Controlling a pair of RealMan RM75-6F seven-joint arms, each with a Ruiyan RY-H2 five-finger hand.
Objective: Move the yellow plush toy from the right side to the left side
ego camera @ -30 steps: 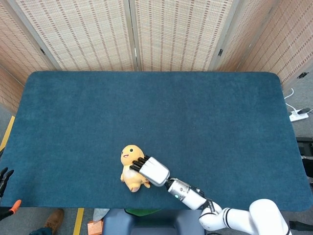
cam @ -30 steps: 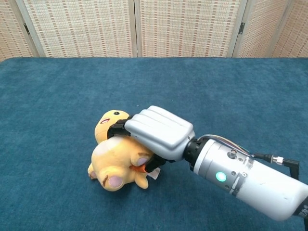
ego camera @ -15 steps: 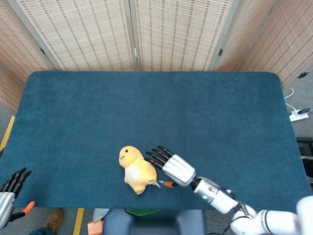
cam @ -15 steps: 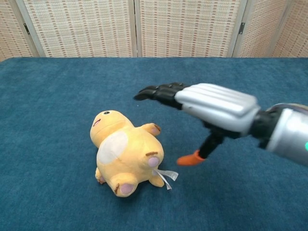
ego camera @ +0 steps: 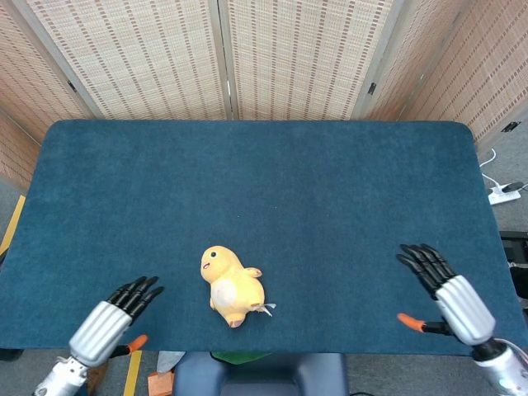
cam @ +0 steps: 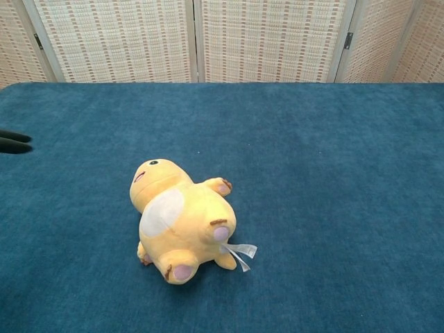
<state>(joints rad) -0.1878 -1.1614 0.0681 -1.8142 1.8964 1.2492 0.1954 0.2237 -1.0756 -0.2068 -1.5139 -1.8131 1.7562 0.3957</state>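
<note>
The yellow plush toy [ego camera: 230, 285] [cam: 182, 220] lies on its back on the blue table [ego camera: 272, 181], near the front edge and a little left of centre, with nothing touching it. My right hand [ego camera: 450, 290] hovers open at the front right corner, fingers spread, far from the toy. At the front left my left hand [ego camera: 115, 317] is open too, fingers extended, a short way left of the toy. In the chest view only the dark fingertips [cam: 12, 141] of the left hand show at the left edge.
Folding screens [ego camera: 264, 58] stand behind the table's far edge. A power strip [ego camera: 504, 194] lies on the floor at the right. The blue cloth [cam: 312, 173] covers the whole table.
My right hand let go of the toy and drew back to the front right corner. The toy rolled onto its back. My left hand moved in from the left edge at the front left.
</note>
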